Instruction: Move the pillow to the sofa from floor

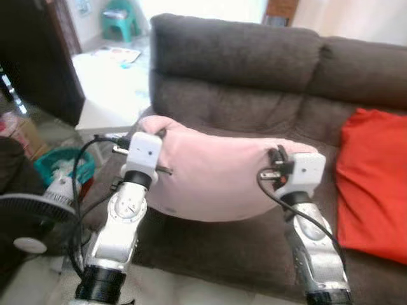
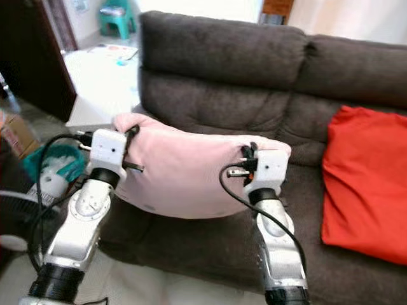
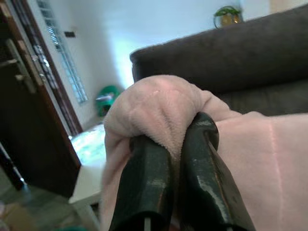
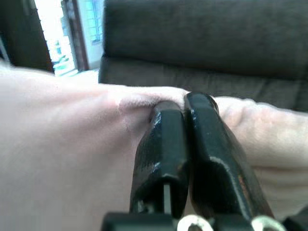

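A pale pink pillow (image 1: pixel 213 175) hangs in the air in front of the dark grey sofa (image 1: pixel 254 70), above the sofa's seat. My left gripper (image 1: pixel 160 135) is shut on the pillow's left corner, and the wrist view has pink fabric (image 3: pixel 163 106) pinched between its black fingers (image 3: pixel 144 183). My right gripper (image 1: pixel 278 154) is shut on the pillow's right corner, its fingers (image 4: pixel 211 149) clamped on the pillow's edge (image 4: pixel 139 101). The pillow sags between the two grippers.
A red cushion (image 1: pixel 372 181) lies on the sofa seat at the right. Left of the sofa stand a white side table (image 1: pixel 111 95), a teal basket (image 1: pixel 63 165) and a fan (image 1: pixel 28 216). A dark door (image 1: pixel 32 57) is at far left.
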